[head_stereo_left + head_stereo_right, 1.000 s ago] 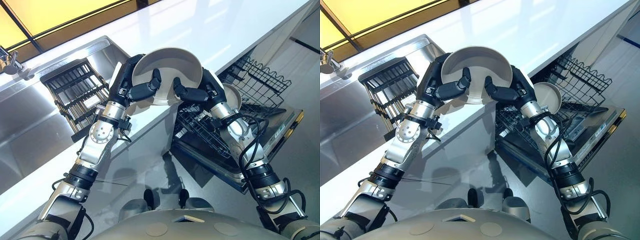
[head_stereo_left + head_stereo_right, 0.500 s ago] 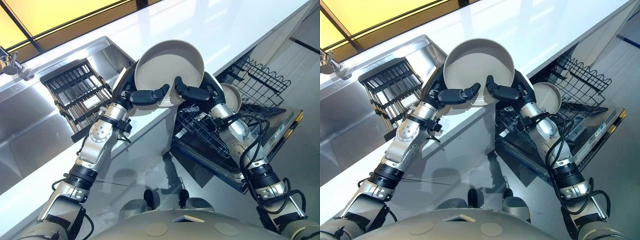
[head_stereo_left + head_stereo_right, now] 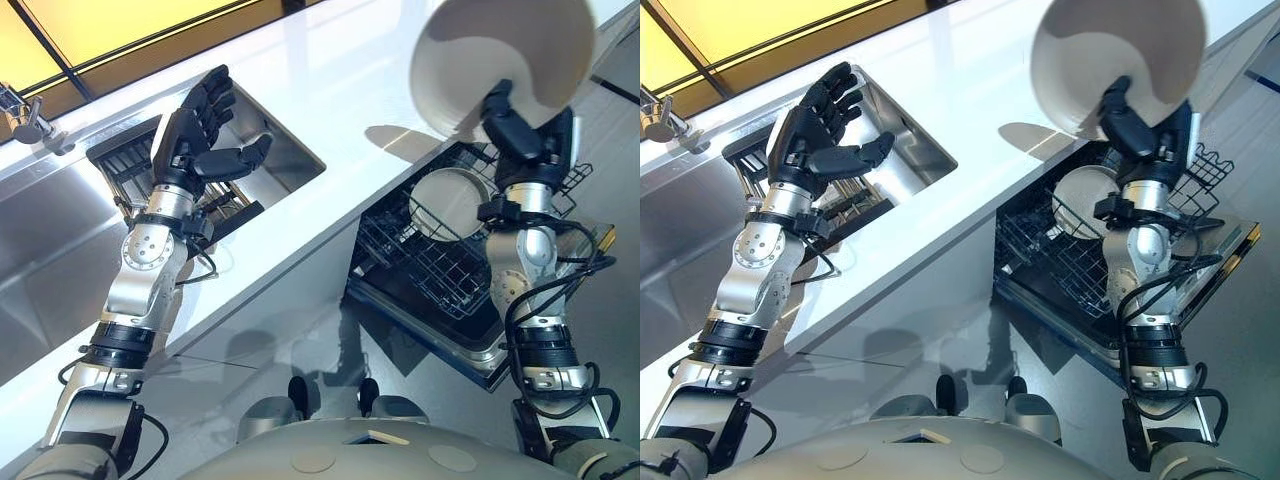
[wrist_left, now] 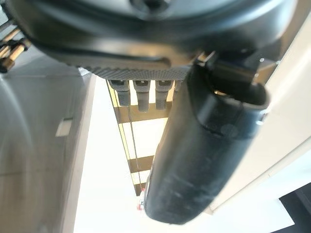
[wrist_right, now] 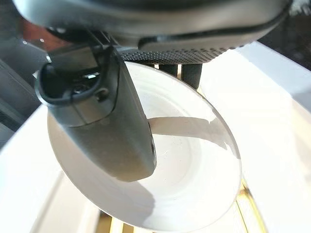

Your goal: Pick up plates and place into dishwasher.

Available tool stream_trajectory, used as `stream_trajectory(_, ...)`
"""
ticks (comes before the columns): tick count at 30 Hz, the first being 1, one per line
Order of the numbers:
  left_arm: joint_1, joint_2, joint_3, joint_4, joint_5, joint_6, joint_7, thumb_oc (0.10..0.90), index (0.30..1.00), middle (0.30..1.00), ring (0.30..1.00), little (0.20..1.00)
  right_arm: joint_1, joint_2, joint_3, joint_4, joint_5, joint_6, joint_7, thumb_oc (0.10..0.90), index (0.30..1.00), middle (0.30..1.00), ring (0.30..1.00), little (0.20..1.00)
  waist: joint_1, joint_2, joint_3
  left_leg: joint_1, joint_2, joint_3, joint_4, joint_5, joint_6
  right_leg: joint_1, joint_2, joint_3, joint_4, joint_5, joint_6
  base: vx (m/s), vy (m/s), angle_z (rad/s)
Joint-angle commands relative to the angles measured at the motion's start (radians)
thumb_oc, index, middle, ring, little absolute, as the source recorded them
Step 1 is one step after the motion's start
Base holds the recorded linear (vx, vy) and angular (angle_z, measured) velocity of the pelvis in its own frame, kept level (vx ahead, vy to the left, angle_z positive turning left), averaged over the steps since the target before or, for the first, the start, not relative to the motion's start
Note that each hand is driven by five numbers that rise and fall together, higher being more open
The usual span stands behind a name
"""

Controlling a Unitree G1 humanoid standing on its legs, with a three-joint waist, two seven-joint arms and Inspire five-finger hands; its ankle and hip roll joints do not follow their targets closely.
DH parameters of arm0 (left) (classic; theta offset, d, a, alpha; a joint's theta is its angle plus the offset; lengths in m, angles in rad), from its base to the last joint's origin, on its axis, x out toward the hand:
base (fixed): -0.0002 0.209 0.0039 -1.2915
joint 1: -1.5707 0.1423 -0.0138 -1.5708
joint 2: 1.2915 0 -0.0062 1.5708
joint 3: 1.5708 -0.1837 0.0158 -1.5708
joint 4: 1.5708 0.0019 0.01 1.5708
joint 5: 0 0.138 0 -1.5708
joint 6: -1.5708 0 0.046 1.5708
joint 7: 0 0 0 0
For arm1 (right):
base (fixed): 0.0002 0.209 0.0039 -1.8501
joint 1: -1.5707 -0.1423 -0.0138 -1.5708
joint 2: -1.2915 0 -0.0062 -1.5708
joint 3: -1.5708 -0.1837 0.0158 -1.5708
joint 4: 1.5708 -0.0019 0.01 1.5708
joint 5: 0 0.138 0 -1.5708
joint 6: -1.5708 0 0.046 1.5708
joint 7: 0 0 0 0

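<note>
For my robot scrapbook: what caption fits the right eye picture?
Right hand lifts a white plate above the open dishwasher; left hand hovers open over the sink.

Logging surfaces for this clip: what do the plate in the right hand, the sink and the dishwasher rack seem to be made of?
Plate, pinched in the right hand: likely glazed ceramic, off-white with a soft sheen, though plastic can't be ruled out. Sink: looks like brushed stainless steel, grey with dull reflections. Dishwasher rack: thin dark wire grid, probably coated metal.

The left hand (image 3: 195, 135) is raised with fingers spread, while the right hand (image 3: 525, 135) pinches the plate.
</note>
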Motion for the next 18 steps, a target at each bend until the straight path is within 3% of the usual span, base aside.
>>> stream_trajectory(1,-0.106,0.058,0.048,0.02,-0.002,-0.086,0.006,0.8,0.9,0.9,0.9,0.9,-0.115,-0.121,-0.077,0.03,-0.264,-0.133,-0.142,0.1,0.3,0.3,0.3,0.2,0.012,0.035,-0.119,0.01,-0.031,-0.017,0.014,-0.122,0.007,-0.014,0.066,-0.056,0.083,-0.149,-0.001,0.0,0.0,0.0)
stream_trajectory(2,-0.103,0.068,0.056,0.021,-0.002,-0.088,0.013,0.8,0.9,0.9,0.9,0.9,-0.114,-0.156,-0.086,0.059,-0.421,-0.103,-0.231,0.1,0.3,0.3,0.3,0.2,0.013,0.035,-0.118,0.011,-0.032,-0.017,0.014,-0.123,0.008,-0.013,0.066,-0.054,0.082,-0.149,0.0,0.0,0.0,0.0)
stream_trajectory(6,-0.065,0.088,0.107,0.002,0.007,-0.076,0.016,0.8,0.9,0.9,0.9,0.9,-0.078,-0.27,-0.126,0.097,-0.719,0.033,-0.344,0.1,0.3,0.3,0.3,0.2,0.011,0.034,-0.117,0.012,-0.03,-0.016,0.01,-0.121,0.007,-0.014,0.065,-0.051,0.082,-0.148,0.003,0.0,0.0,0.0)
stream_trajectory(8,-0.033,0.094,0.15,-0.013,0.027,-0.07,0.015,0.8,0.9,0.9,0.9,0.9,-0.04,-0.314,-0.149,0.103,-0.829,0.115,-0.315,0.1,0.3,0.3,0.3,0.2,0.009,0.032,-0.116,0.01,-0.031,-0.015,0.01,-0.119,0.008,-0.017,0.064,-0.045,0.085,-0.149,0.005,0.0,0.0,0.0)
stream_trajectory(13,0.05,0.096,0.27,-0.046,0.047,-0.072,0.025,0.8,0.9,0.9,0.9,0.9,0.127,-0.321,-0.179,0.086,-0.968,0.223,-0.144,0.1,0.3,0.3,0.3,0.2,-0.01,0.038,-0.104,0.009,-0.025,-0.004,0.009,-0.117,0.011,-0.035,0.06,-0.034,0.103,-0.153,0.006,-0.01,0.039,-0.02)
stream_trajectory(18,0.072,0.098,0.306,-0.03,0.081,-0.076,0.065,0.8,0.9,0.9,0.9,0.9,0.19,-0.296,-0.151,0.088,-1.012,0.275,-0.044,0.1,0.3,0.3,0.3,0.2,-0.025,0.043,-0.092,0.016,-0.021,0.006,0.006,-0.123,0.009,-0.038,0.057,-0.033,0.118,-0.166,0.009,0.01,0.038,-0.07)
